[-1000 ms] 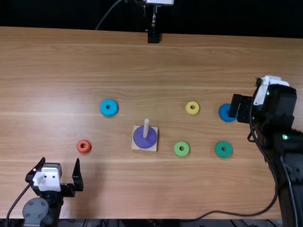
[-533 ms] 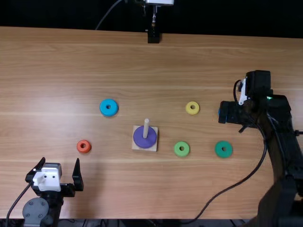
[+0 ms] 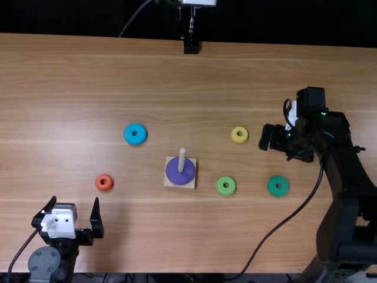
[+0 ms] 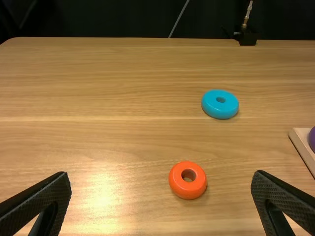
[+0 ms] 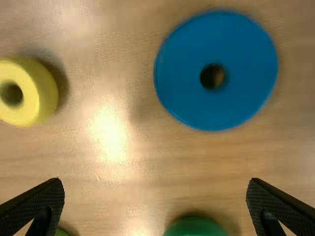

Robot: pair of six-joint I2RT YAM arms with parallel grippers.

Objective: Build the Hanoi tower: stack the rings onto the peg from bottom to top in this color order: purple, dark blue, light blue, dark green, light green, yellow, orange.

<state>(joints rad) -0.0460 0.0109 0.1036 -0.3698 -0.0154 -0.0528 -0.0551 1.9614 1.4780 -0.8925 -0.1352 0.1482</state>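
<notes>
My right gripper [image 3: 287,145] hangs above the table [image 3: 177,236] on the right side, its jaws spread wide and released. In my right wrist view the dark blue ring [image 5: 215,71] lies flat on the wood beyond my fingertips, touching neither, its hole facing up at me. The yellow ring [image 5: 25,92] is near it, and part of the dark green ring [image 5: 196,227] shows too, along with a sliver of the light green ring [image 3: 226,186].

My left gripper [image 3: 75,200] is near the table's near edge, on the left. Its jaws are wide apart as well, clasping air. The orange ring [image 3: 104,183] lies just ahead of those fingers, apart from both, and the light blue ring [image 3: 135,134] lies farther out past it.

Between my two grippers sits the square wooden base [image 3: 169,179] with its upright pale peg [image 3: 181,160]. The purple ring [image 3: 179,172] is around the peg, flat on the base, the one ring stacked. The other six are loose on the table: orange and light blue to the left of the peg, yellow, light green, dark green and dark blue to the right. Beyond them, a black stand [image 3: 191,45] meets the table's far edge.
</notes>
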